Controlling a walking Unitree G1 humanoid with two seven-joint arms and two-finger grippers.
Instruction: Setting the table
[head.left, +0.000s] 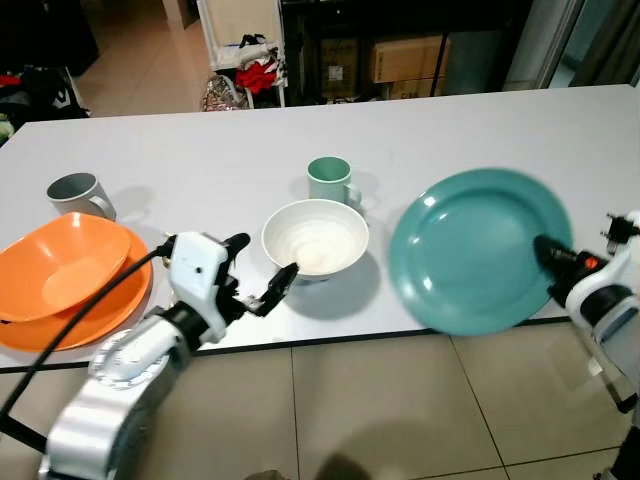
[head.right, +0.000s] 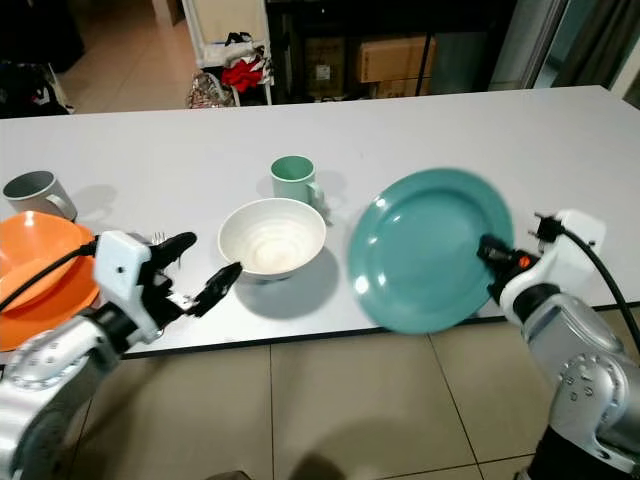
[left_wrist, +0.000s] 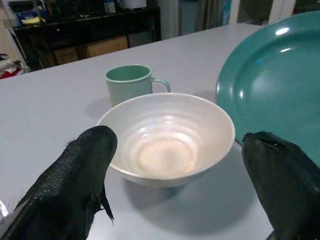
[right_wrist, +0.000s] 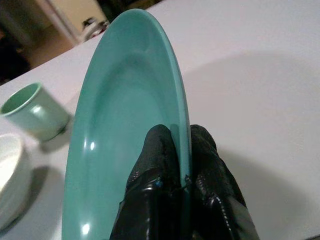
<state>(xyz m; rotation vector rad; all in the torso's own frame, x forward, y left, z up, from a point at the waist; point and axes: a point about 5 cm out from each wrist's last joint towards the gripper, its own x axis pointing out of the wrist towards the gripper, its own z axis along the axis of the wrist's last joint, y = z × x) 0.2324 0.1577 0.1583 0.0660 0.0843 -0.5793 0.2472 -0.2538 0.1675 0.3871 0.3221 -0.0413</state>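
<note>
Right gripper (right_wrist: 181, 150): clamped on plate (head.left: 470, 245) rim; plate tilted, lifted above table (head.left: 200, 150) near edge.
Left gripper (head.left: 262, 270): fingers spread, just before white bowl (head.left: 315, 237).
Mug (head.left: 330, 180): behind bowl.

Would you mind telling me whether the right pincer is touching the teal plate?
Touching. The right wrist view shows the right pincer with its two black fingers closed on the rim of the teal plate, one on each face.
</note>
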